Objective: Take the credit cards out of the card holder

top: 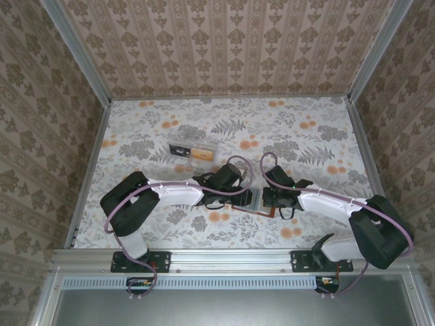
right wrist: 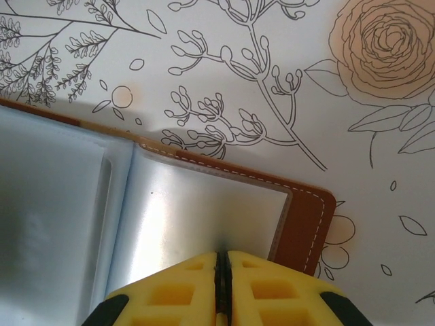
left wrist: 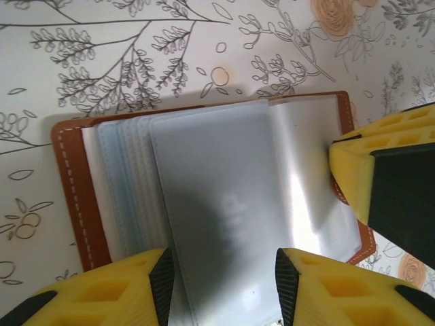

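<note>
Item: card holder (left wrist: 122, 197), brown stitched leather, lying open and flat on the floral worktop (left wrist: 136, 54), its fan of cloudy plastic sleeves exposed. Left tool (left wrist: 223, 292): jaws parted, astride the topmost grey leaf (left wrist: 217, 204) at the holder's near edge; whether they press its sides I cannot tell. Right tool (right wrist: 222, 285): jaws closed together, bearing on the holder's right-hand page by the stitched corner, apparently pinning it. Credit cards: I cannot tell through the sleeves which ones still hold cards. Clear plastic box (top: 194, 151): well beyond the holder, to its left, something orange-tan inside, too small to identify. Progress, by my reckoning: holder opened and steadied; drawing of cards still to do.
</note>
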### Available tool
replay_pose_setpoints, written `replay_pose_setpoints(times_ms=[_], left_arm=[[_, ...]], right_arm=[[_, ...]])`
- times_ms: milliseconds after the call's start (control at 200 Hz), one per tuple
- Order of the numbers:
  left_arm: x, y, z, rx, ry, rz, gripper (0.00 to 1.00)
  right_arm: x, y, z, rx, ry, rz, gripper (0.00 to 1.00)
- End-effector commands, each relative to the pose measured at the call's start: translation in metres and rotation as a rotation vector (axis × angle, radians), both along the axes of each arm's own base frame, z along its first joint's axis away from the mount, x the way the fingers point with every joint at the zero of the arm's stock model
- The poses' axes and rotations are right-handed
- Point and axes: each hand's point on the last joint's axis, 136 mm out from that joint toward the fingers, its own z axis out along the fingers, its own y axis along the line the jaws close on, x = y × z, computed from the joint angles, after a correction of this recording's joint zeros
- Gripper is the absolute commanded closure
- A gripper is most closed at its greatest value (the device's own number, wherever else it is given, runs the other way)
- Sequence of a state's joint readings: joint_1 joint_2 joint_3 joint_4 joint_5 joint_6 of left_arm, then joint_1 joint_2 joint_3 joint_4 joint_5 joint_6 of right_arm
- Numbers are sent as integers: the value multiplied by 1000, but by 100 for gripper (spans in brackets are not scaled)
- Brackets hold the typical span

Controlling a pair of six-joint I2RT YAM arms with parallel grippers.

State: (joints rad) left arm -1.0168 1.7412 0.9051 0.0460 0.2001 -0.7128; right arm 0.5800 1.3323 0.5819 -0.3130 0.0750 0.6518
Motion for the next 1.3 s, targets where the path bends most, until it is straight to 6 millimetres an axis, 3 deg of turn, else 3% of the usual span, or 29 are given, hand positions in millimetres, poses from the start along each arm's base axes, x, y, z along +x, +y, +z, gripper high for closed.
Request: replay_pose_setpoints(times_ms=[0,410,605,670,780,1050,1290], left_arm=[[-5,-13,10,-45,-8,-48,53],[-7,-13,11,-52,-8,-54,47],[-2,-1,20,-34,-49,-22,47],[-1,1,21,-35,-57,-16,47],[1,3,20,-31,-55,-10,46],[3,5,16,-26,-51,0,45],[3,5,7,-7,-26,0,40]], right_arm=[[-3,-4,-2,2,6,-13,85],[-3,-3,0,3,5,-12,86],[0,-6,29,32,-65,-32,84],[-1,-11,40,33,-92,-57,77],[-7,-18,47,36,-101,-78,73],[-25,-26,16,28,-11,-130,70],[-25,-22,-1,29,23,-128,72]])
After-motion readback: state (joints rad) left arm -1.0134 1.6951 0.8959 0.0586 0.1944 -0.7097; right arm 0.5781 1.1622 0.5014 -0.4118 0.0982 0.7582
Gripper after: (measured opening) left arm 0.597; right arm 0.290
